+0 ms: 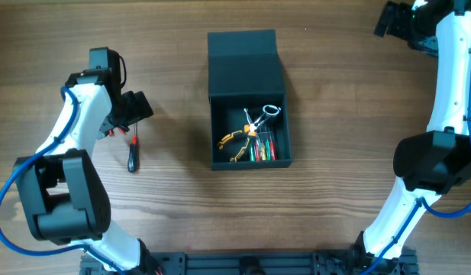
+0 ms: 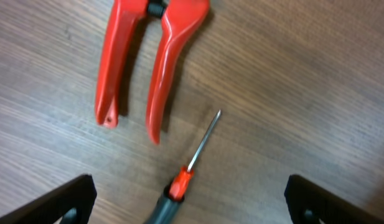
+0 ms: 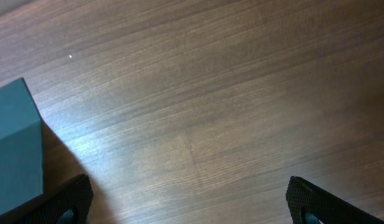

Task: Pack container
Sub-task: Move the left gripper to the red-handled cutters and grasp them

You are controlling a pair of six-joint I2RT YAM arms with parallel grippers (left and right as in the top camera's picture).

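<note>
The dark teal-grey container (image 1: 250, 162) stands open at the table's centre, its lid (image 1: 243, 63) folded back. Inside lie yellow-handled pliers (image 1: 233, 143), silver scissors-like tool (image 1: 264, 116) and several coloured small tools. A screwdriver with a black handle and red collar (image 1: 133, 155) lies left of the container; it shows in the left wrist view (image 2: 190, 163). Red-handled pliers (image 2: 145, 59) lie just beyond it. My left gripper (image 2: 190, 202) is open over the screwdriver. My right gripper (image 3: 192, 205) is open and empty at the far right corner.
The wooden table (image 1: 350, 114) surrounds the container. A corner of the container's lid shows at the left in the right wrist view (image 3: 14, 149). The arm bases stand at the near edge.
</note>
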